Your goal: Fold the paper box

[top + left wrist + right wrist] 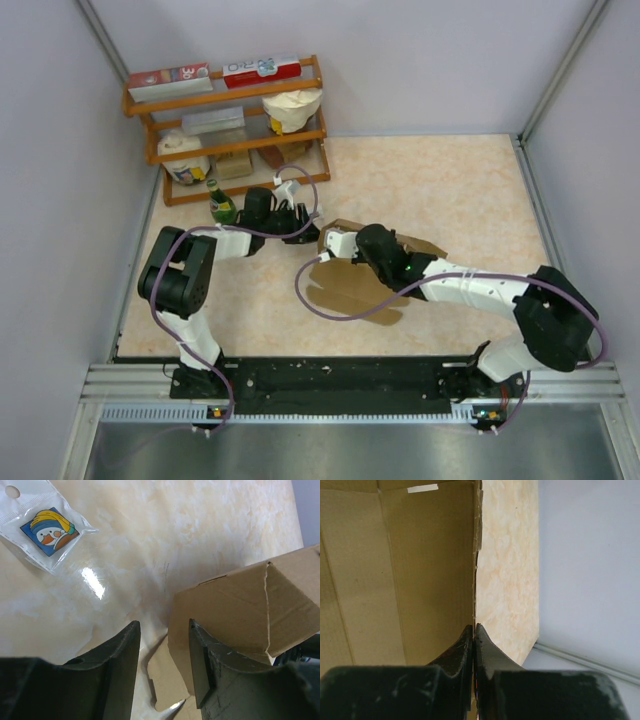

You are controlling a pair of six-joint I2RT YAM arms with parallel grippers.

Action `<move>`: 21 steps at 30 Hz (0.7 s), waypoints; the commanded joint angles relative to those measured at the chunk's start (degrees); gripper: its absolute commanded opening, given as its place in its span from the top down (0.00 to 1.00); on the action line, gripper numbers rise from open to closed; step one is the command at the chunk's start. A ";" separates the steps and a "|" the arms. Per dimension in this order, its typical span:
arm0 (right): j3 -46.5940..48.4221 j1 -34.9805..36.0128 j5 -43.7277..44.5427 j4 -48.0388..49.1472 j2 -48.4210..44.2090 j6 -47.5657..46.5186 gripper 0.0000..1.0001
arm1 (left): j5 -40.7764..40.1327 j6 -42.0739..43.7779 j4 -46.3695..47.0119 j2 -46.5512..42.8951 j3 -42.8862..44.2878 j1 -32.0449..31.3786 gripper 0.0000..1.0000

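The paper box (350, 292) is plain brown cardboard, lying mid-table with scalloped flaps spread flat toward the front. One panel (240, 610) stands folded up. My right gripper (474, 626) is shut on the thin edge of an upright wall (430, 570), with the box's inside to its left. In the top view my right gripper (337, 246) sits partway along the box's back wall. My left gripper (163, 625) is open. The raised panel's corner reaches into the gap, close to the right finger (200, 670), and a flat tab (167, 680) lies below. From above, my left gripper (305, 228) is just left of the box.
A wooden shelf (230, 100) at the back left holds red-and-white boxes (262, 68), a cream paper bag (292, 108) and other packages. A green bottle (221, 203) stands beside my left arm. A snowman sticker packet (47, 527) lies on the table. Walls enclose three sides.
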 commanded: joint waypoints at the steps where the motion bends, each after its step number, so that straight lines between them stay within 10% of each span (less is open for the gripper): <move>1: -1.97 0.68 2.23 7.78 0.21 -2.94 1.00 | -0.17 1.53 1.97 0.14 -1.14 0.03 0.53; 21: -6.46 0.68 1.27 13.60 2.05 -1.28 1.00 | 2.37 4.25 4.61 -1.26 -3.34 -0.85 0.52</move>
